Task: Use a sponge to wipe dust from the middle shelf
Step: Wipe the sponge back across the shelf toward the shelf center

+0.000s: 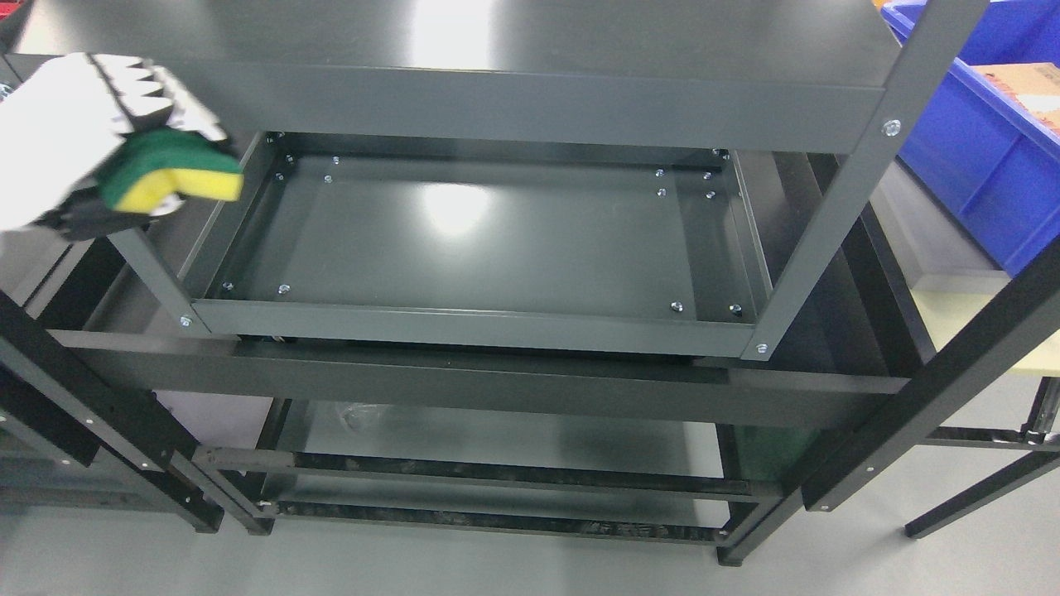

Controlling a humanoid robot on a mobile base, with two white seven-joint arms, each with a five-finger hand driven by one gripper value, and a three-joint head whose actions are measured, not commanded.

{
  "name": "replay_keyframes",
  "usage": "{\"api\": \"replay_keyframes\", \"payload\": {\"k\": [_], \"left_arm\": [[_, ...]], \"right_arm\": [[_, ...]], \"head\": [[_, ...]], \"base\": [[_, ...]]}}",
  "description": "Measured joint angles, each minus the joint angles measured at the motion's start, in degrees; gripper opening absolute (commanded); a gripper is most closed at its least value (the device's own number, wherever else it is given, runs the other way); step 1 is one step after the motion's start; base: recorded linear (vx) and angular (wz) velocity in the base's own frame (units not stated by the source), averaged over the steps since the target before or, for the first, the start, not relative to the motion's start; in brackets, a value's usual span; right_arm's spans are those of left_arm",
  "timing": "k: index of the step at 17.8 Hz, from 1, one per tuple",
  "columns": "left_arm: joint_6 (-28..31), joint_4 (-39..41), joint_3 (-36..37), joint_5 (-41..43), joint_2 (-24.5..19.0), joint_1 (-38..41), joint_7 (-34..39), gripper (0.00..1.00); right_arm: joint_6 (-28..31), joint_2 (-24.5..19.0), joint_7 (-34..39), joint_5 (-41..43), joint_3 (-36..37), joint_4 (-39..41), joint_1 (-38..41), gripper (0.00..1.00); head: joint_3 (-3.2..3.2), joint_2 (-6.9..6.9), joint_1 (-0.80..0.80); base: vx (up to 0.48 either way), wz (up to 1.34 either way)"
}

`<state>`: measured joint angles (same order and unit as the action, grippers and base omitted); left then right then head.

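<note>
Although the sponge is already in hand, the wiping itself looks not yet begun, judging from where things sit. The grey metal rack [530,348] fills most of the head view, its middle shelf [464,41] running across the upper part of the picture. Below it lies the bottom shelf [489,240], a shallow tray with raised rims and screws at its corners; its floor is bare and shiny with a glare spot, and any dust on it is too fine to make out. A lower surface [513,439] shows underneath, dim, with something crinkled and clear near its left end that I cannot identify. At the far right stands a blue bin [969,141] with a cardboard box inside, well apart from the work.

The left hand [83,141], white and blurred, hangs at the upper left, outside the rack and above the bottom shelf's left rim. Its fingers [166,91] are curled over the sponge [170,174], pinching it, yellow foam and green scrub layer showing. The sponge touches no shelf surface. The right hand is out of view.

What is left, as I judge it: bring the sponge onto the middle shelf, press it flat, and sweep the surface.
</note>
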<state>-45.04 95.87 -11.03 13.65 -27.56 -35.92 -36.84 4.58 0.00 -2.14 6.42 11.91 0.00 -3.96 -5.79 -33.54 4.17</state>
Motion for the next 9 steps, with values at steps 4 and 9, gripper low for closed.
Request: {"api": "replay_keyframes", "payload": {"k": [4, 9], "left_arm": [[0.00, -0.13, 7.72, 8.62, 8.83, -4.91, 0.36, 0.00], [0.00, -0.42, 17.86, 15.99, 15.93, -9.02, 11.56, 0.00]], "right_arm": [[0.03, 0.00, 0.00, 0.00, 0.00, 0.00, 0.00, 1.00], [-0.06, 0.00, 0.00, 0.00, 0.01, 0.00, 0.00, 1.00]], "head": [[0.00, 0.00, 0.00], [0.00, 0.00, 0.00]], "base": [[0.000, 0.00], [0.000, 0.00]]}}
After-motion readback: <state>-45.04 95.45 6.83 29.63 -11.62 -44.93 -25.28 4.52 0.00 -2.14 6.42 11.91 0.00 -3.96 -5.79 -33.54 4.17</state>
